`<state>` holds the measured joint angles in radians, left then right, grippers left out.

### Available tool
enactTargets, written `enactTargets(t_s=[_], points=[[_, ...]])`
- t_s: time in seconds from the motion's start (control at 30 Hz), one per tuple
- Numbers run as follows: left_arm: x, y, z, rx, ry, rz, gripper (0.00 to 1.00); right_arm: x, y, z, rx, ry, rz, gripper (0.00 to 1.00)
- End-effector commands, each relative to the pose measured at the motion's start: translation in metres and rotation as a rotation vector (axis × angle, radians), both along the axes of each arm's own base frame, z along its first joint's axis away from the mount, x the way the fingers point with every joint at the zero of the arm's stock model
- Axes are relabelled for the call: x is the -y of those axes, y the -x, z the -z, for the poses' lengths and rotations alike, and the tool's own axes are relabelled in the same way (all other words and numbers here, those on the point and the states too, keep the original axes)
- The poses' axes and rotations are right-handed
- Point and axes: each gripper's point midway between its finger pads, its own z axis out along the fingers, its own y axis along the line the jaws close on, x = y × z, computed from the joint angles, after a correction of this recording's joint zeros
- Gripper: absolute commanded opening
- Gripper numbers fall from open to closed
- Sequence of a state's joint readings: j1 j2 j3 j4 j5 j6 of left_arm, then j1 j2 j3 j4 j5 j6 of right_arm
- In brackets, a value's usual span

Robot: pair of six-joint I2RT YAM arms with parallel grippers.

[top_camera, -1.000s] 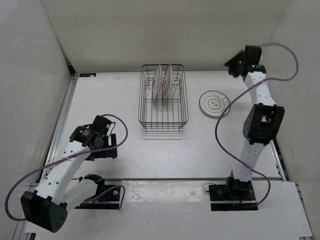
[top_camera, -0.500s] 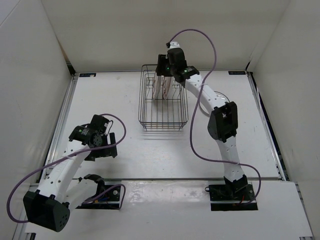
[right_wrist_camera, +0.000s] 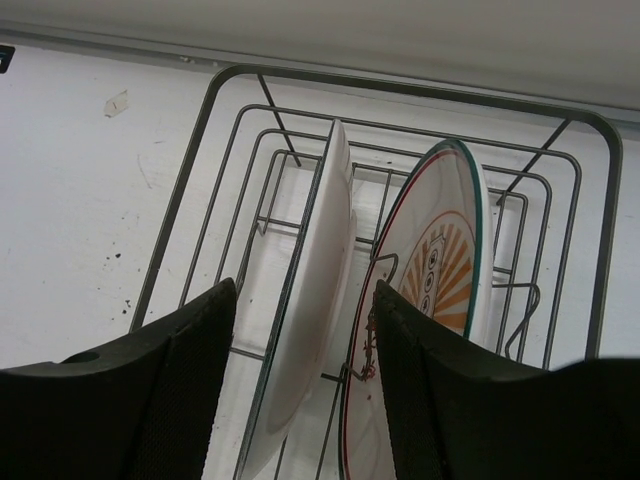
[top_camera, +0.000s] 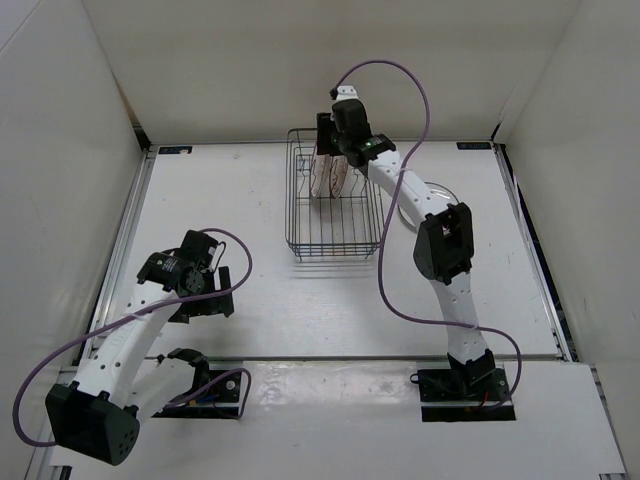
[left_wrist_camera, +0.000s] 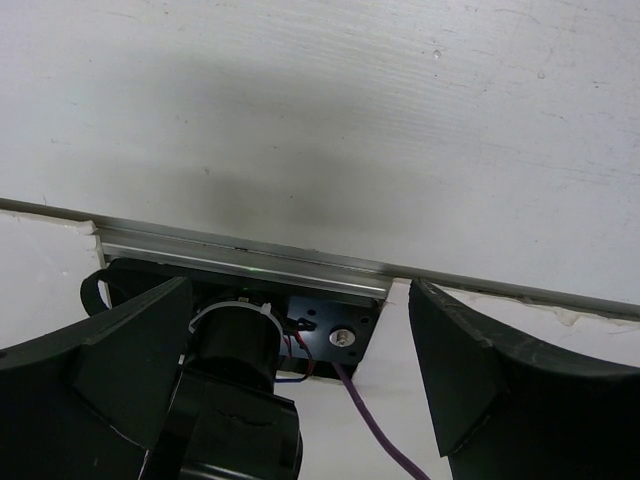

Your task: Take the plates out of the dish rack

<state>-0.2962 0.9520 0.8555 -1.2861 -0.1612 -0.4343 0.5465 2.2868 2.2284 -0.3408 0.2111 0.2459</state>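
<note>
The dish rack (top_camera: 335,240) stands at the back middle of the table, with its rim (right_wrist_camera: 400,90) wide in the right wrist view. Two plates stand upright in it. A plain white plate back (right_wrist_camera: 320,250) (top_camera: 323,175) rises between my right gripper's fingers, untouched. Right of it is an orange sunburst plate (right_wrist_camera: 450,260) (top_camera: 341,178) with reddish marks near its rim. My right gripper (right_wrist_camera: 305,300) (top_camera: 330,140) is open just above the rack. A grey-ringed plate (top_camera: 445,190) lies flat on the table, partly hidden by the right arm. My left gripper (left_wrist_camera: 300,290) (top_camera: 205,290) is open and empty.
The right arm stretches diagonally from its base (top_camera: 465,385) over the table to the rack. White walls enclose the table on three sides. A purple cable (left_wrist_camera: 375,430) and the left arm's base mount (left_wrist_camera: 330,325) lie under the left gripper.
The right arm swung from the back right corner to the rack and came down over the left plate. The rack shifted slightly right. The left arm stayed put.
</note>
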Motion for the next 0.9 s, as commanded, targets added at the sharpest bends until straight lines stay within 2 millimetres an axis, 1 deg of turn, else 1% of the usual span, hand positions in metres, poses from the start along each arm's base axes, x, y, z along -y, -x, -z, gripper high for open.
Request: enactTargets(t_s=[0.0, 0.2, 0.23, 0.3, 0.33, 0.37, 0.4, 0.43, 0.47, 0.53, 0.57, 0.6, 0.63, 0.67, 0.73, 0.77, 0.8, 0.87], points=[[-0.003, -0.002, -0.005, 0.017, -0.010, -0.005, 1.00, 0.008, -0.004, 0.031, -0.053, 0.051, 0.019, 0.60], [-0.003, -0.001, -0.007, 0.014, -0.009, 0.002, 1.00, -0.010, 0.001, 0.041, -0.067, 0.047, 0.017, 0.44], [-0.003, 0.000, -0.008, 0.016, -0.010, 0.004, 1.00, -0.009, 0.001, 0.042, -0.067, 0.046, 0.033, 0.43], [-0.004, 0.002, -0.011, 0.012, -0.011, 0.011, 1.00, -0.017, 0.004, 0.042, -0.061, 0.050, 0.035, 0.37], [-0.005, 0.002, -0.013, 0.009, -0.016, 0.007, 1.00, -0.015, 0.002, 0.045, -0.053, 0.065, 0.067, 0.34], [-0.006, 0.005, -0.014, 0.003, -0.022, 0.009, 1.00, -0.017, 0.002, 0.044, -0.046, 0.071, 0.074, 0.29], [-0.007, 0.007, -0.015, 0.000, -0.023, 0.009, 1.00, -0.015, 0.000, 0.038, -0.024, 0.077, 0.111, 0.26], [-0.008, 0.009, -0.017, -0.004, -0.027, 0.008, 1.00, -0.016, -0.001, 0.035, -0.010, 0.072, 0.118, 0.20], [-0.009, 0.010, -0.017, -0.004, -0.029, 0.009, 1.00, -0.019, 0.001, 0.031, -0.003, 0.069, 0.117, 0.17], [-0.010, 0.013, -0.018, -0.007, -0.030, 0.009, 1.00, -0.019, -0.001, 0.017, 0.035, 0.058, 0.150, 0.10], [-0.011, 0.014, -0.019, -0.004, -0.033, 0.012, 1.00, -0.015, -0.002, 0.009, 0.054, 0.057, 0.181, 0.02], [-0.011, 0.015, -0.020, -0.002, -0.035, 0.016, 1.00, -0.015, -0.002, 0.006, 0.063, 0.052, 0.207, 0.00], [-0.012, 0.015, -0.020, 0.003, -0.037, 0.015, 1.00, -0.009, -0.003, -0.011, 0.096, 0.035, 0.243, 0.00], [-0.013, 0.016, -0.020, 0.004, -0.041, 0.017, 1.00, -0.007, -0.003, -0.017, 0.107, 0.026, 0.260, 0.00], [-0.013, 0.016, -0.021, 0.011, -0.040, 0.018, 1.00, -0.006, -0.001, -0.045, 0.159, -0.015, 0.296, 0.00], [-0.013, 0.016, -0.021, 0.010, -0.039, 0.020, 1.00, -0.006, -0.001, -0.054, 0.180, -0.032, 0.304, 0.00], [-0.013, 0.017, -0.021, 0.011, -0.036, 0.016, 1.00, -0.008, 0.002, -0.068, 0.202, -0.049, 0.306, 0.00], [-0.011, 0.016, -0.019, 0.012, -0.025, 0.018, 1.00, -0.005, 0.004, -0.102, 0.266, -0.091, 0.323, 0.00]])
